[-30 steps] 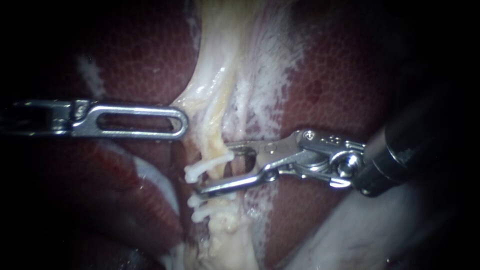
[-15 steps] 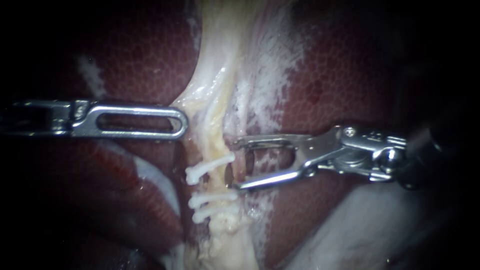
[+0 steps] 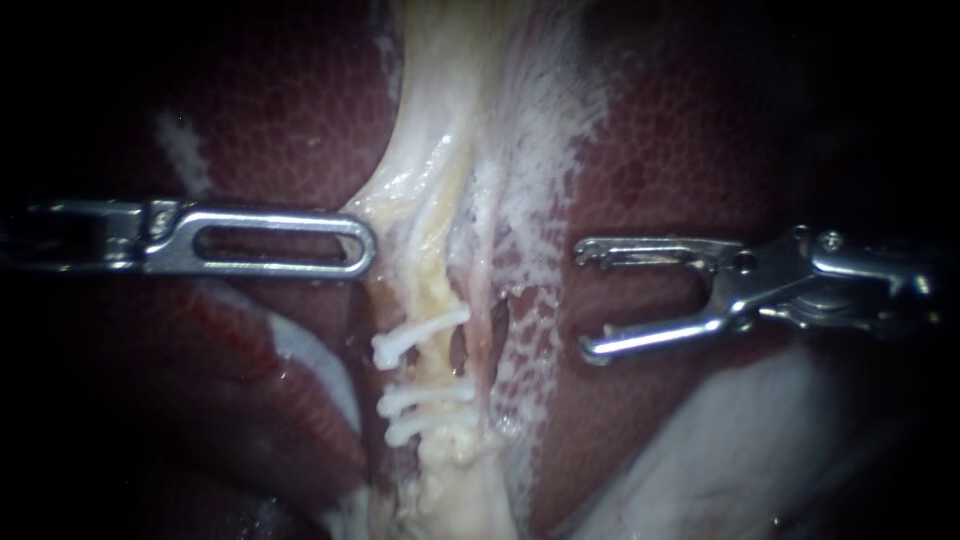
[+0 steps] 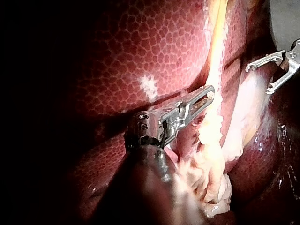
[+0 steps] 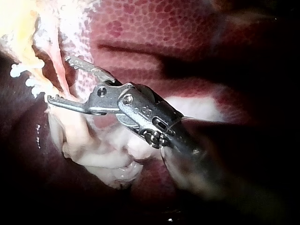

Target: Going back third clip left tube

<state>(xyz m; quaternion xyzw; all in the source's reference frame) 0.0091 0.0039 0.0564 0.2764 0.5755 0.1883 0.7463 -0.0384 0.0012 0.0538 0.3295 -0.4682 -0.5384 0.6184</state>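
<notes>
Step judged in hand: retreat from the clipped left tube.
The right tool point(image 3: 585, 300) is held with jaws wide and empty. The left tube point(image 3: 432, 285), bearing three clips point(image 3: 425, 395), lies ahead of its tips, apart. A straight pull-back clear of tissue is called for next.

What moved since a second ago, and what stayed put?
The right instrument slid back toward the right, away from the tube that its open jaws had straddled; they are open and empty now. The left instrument and the three white clips on the tube stayed where they were.
</notes>
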